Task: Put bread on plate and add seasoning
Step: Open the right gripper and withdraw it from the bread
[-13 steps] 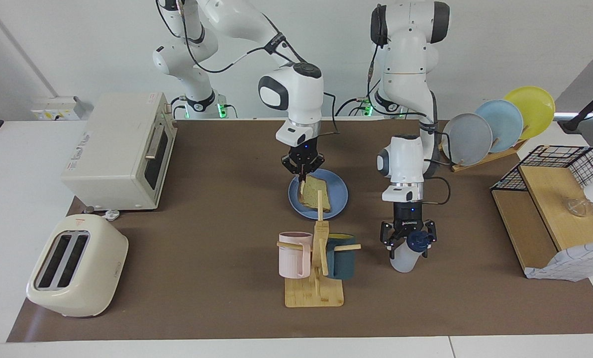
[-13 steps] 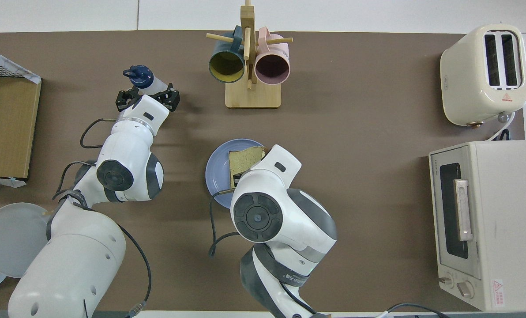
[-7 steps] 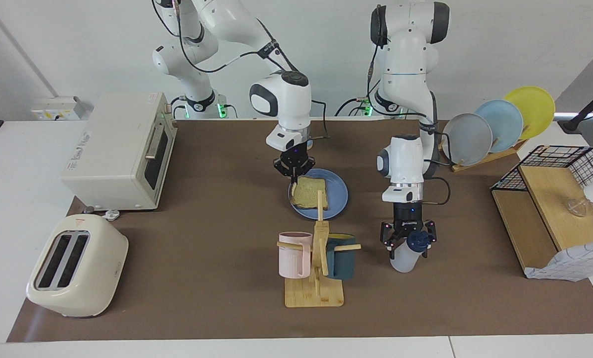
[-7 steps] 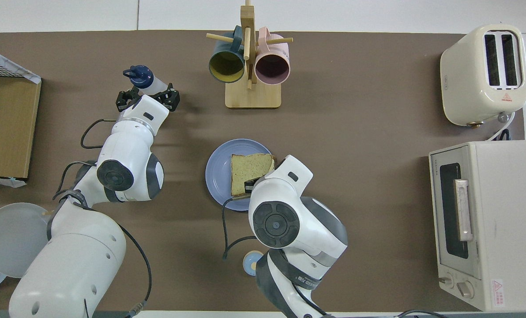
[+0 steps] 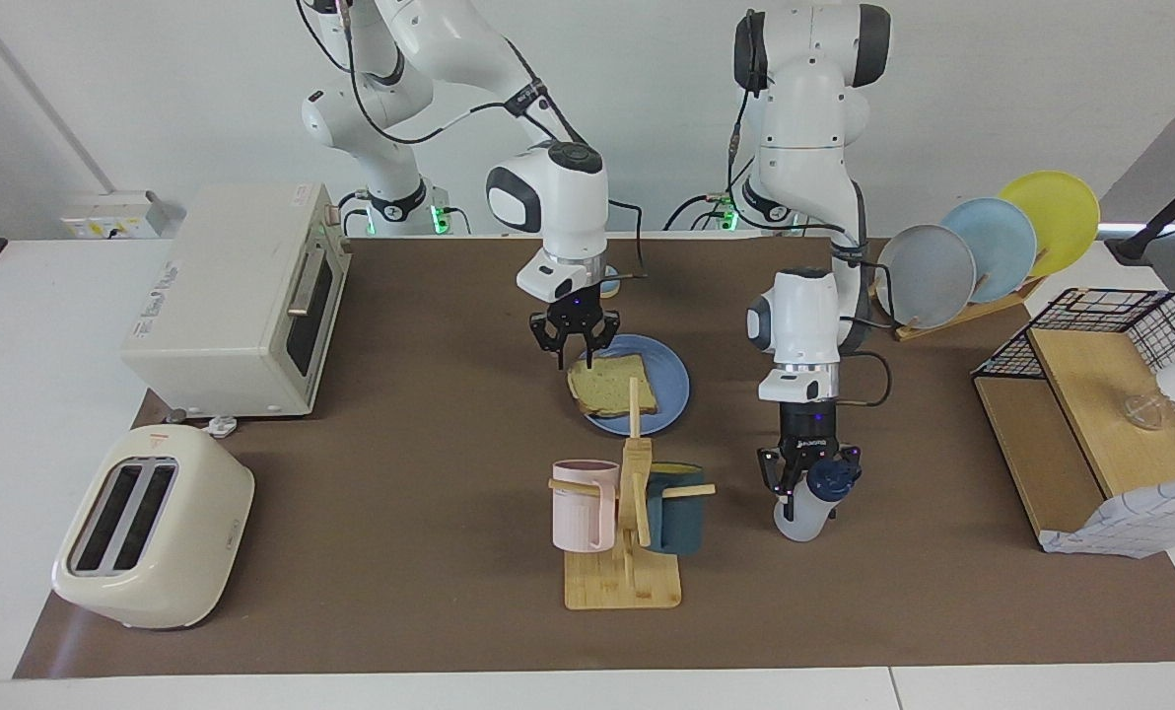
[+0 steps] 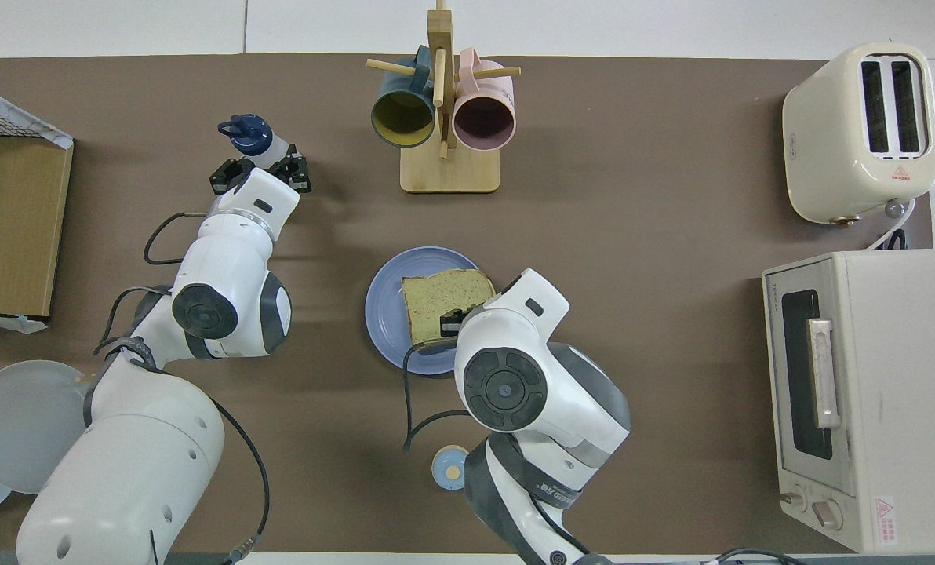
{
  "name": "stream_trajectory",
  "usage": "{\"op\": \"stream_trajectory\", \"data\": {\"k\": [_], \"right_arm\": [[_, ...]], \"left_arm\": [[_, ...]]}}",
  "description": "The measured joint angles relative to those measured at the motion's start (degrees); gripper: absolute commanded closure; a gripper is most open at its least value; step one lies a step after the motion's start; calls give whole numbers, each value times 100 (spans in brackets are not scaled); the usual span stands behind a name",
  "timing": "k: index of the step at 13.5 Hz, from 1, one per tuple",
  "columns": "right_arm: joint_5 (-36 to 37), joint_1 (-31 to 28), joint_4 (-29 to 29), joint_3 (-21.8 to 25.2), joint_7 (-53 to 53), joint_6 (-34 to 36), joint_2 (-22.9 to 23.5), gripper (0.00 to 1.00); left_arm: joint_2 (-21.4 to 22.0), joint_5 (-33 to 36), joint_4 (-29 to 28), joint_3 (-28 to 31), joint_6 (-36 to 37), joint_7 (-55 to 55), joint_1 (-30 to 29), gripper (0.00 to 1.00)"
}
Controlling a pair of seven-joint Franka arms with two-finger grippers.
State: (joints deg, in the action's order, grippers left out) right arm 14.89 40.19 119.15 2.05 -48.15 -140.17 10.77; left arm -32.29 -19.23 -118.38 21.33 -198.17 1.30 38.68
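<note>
Left end effector (image 5: 806,480) closing around bottle (image 5: 802,508); right end effector (image 5: 575,347), open over bread (image 5: 611,389) w/ edge off plate (image 5: 668,380), could nudge it.

Tabletop (image 5: 420,473): brown mat.
On it: plate (image 5: 671,380), seasoning (image 5: 804,508), mug rack (image 5: 623,582), toaster (image 5: 149,528), oven (image 5: 238,301), bell (image 6: 449,467).
</note>
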Motion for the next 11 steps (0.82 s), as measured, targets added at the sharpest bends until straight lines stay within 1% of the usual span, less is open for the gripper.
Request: {"op": "stream_trajectory", "data": {"k": [4, 7, 8, 11], "right_arm": [[1, -118, -236, -1, 273, 660, -317, 0], [-18, -455, -364, -1, 567, 1198, -558, 0], [-141, -608, -403, 4, 745, 1435, -669, 0], [-875, -1244, -708, 34, 1686, 2324, -993, 0]], "left_arm": [[0, -1, 1, 1, 1, 76, 0, 100], [0, -1, 1, 4, 1, 110, -11, 100], [0, -1, 3, 7, 9, 110, -16, 100], [10, -1, 107, 31, 245, 112, -27, 100]]}}
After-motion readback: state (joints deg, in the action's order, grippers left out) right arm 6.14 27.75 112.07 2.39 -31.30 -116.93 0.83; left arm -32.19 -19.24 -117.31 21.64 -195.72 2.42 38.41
